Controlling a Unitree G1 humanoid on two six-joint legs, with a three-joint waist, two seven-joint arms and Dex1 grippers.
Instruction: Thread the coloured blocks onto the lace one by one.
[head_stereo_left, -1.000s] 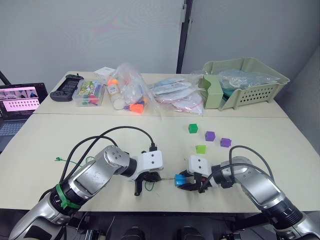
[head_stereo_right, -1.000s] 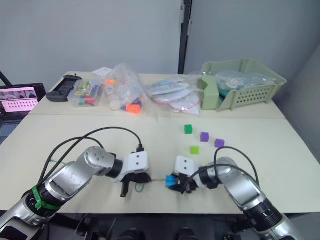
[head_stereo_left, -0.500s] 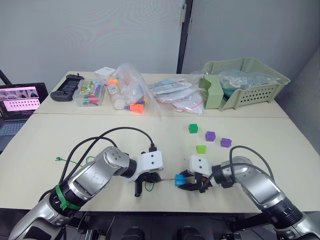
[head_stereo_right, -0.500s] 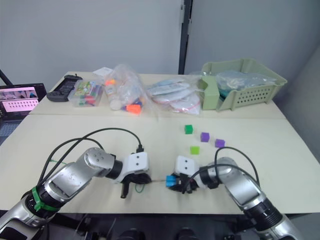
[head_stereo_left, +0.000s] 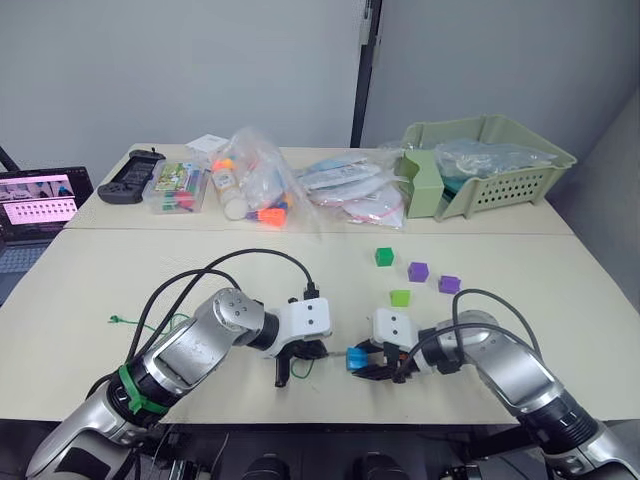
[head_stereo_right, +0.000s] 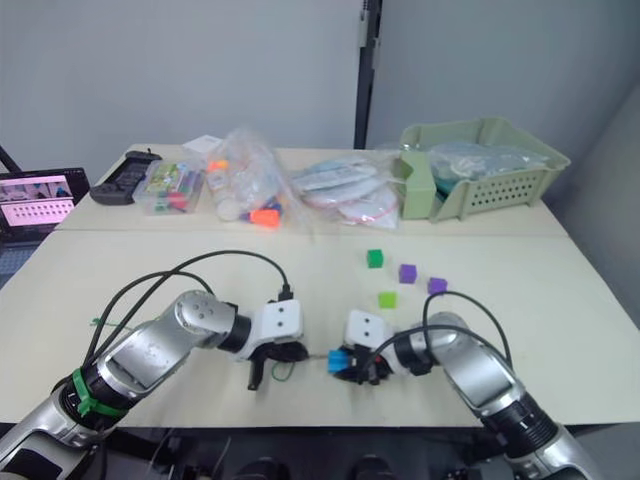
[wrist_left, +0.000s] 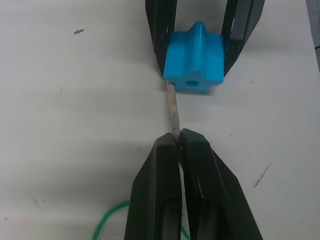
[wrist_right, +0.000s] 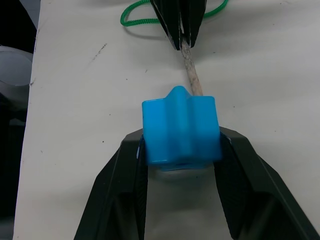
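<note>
The left claw (wrist_left: 179, 145) is closed tight on the stiff pale tip of the lace (wrist_left: 173, 107), which juts straight out from between its fingers toward the right claw (wrist_right: 181, 150). That claw is clamped on a blue block (wrist_right: 181, 127), one finger on each side, just ahead of the left claw on the near part of the pale surface (head_stereo_left: 120, 270). In the left wrist view the tip passes behind the lower edge of the block, beside its round hole rather than into it; whether it touches the block cannot be told. Behind the left claw the green string curls in a small loop on the surface and trails off to that claw's outer side, ending near a small knot (head_stereo_left: 116, 320).

Beyond the right claw lie four loose blocks, well apart from it: a lime block (head_stereo_left: 400, 298), two purple blocks (head_stereo_left: 418, 271) and a green block (head_stereo_left: 385, 257).

Along the far edge of the surface sit a pale green basket (head_stereo_left: 520, 180), clear plastic bags (head_stereo_left: 262, 185), a clear box of coloured bits (head_stereo_left: 178, 188) and a black controller (head_stereo_left: 132, 176). A laptop (head_stereo_left: 35, 200) with a lit screen stands off the far left corner. Grey walls close the room behind.
</note>
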